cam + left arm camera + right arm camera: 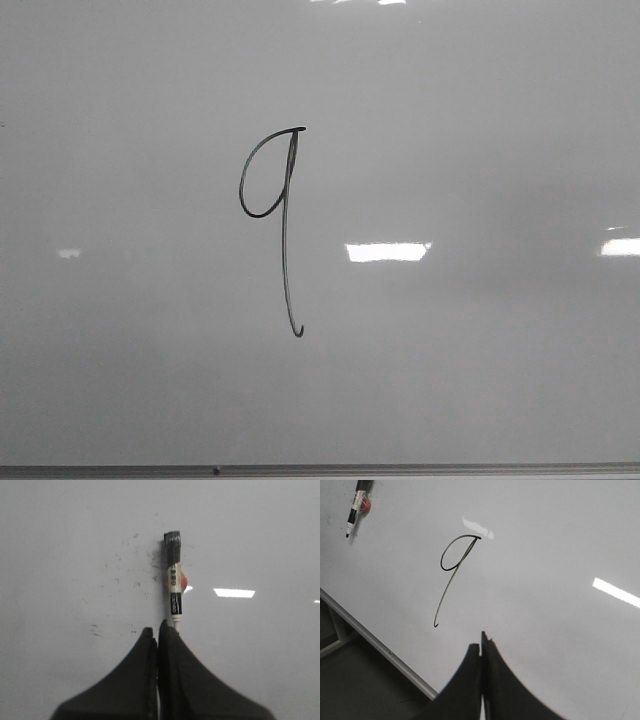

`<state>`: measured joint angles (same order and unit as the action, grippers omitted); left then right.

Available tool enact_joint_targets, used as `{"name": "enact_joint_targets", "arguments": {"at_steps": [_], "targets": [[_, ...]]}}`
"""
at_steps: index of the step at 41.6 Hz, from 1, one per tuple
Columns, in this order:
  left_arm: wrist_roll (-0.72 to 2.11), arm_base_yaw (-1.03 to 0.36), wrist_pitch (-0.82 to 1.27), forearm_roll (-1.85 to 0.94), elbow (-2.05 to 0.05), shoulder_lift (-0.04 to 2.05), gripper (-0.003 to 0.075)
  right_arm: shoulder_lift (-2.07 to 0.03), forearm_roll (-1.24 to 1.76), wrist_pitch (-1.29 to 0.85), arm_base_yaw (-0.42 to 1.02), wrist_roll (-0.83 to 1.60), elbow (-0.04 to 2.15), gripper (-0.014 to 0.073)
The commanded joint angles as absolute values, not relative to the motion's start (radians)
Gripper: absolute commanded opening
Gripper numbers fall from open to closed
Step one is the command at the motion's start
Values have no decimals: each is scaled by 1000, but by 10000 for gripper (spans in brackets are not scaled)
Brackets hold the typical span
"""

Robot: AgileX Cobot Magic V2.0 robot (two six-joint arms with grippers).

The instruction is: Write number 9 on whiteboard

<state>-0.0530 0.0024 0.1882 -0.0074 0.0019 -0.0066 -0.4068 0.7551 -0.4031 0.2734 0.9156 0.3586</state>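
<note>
In the left wrist view the left gripper [159, 632] is showing its two dark fingers pressed together with nothing between them. The marker [174, 580] is lying just beyond their tips on the whiteboard [60, 540], its long axis running straight away from the fingers, the white tip nearest them and the black end farthest. Whether the tip is touching the fingers is hard to tell.

In its own view the right gripper [482, 647] is likewise showing its fingers closed on nothing, hovering over the board near the frame edge [375, 647]. The number 9 [452, 575] is lying beyond it, hooked tail nearest and loop farther; the marker sits well apart in the far corner.

The left arm looks nearer the marker. In the front view the 9 appears complete, so the writing is probably done.
</note>
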Motion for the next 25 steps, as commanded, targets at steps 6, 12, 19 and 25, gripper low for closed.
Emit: {"name": "enact_joint_targets", "arguments": {"at_steps": [6, 12, 19, 25], "targets": [[-28, 3, 83, 6, 10, -26, -19, -409, 779, -351, 266, 916, 385, -71], [-28, 3, 77, 6, 10, -26, -19, -409, 779, -351, 266, 916, 385, -71], [-28, 3, 77, 6, 10, -26, -19, -409, 779, -351, 266, 916, 385, -71], [-28, 3, 77, 6, 10, -26, -19, -409, 779, -351, 266, 916, 385, -71]]}}
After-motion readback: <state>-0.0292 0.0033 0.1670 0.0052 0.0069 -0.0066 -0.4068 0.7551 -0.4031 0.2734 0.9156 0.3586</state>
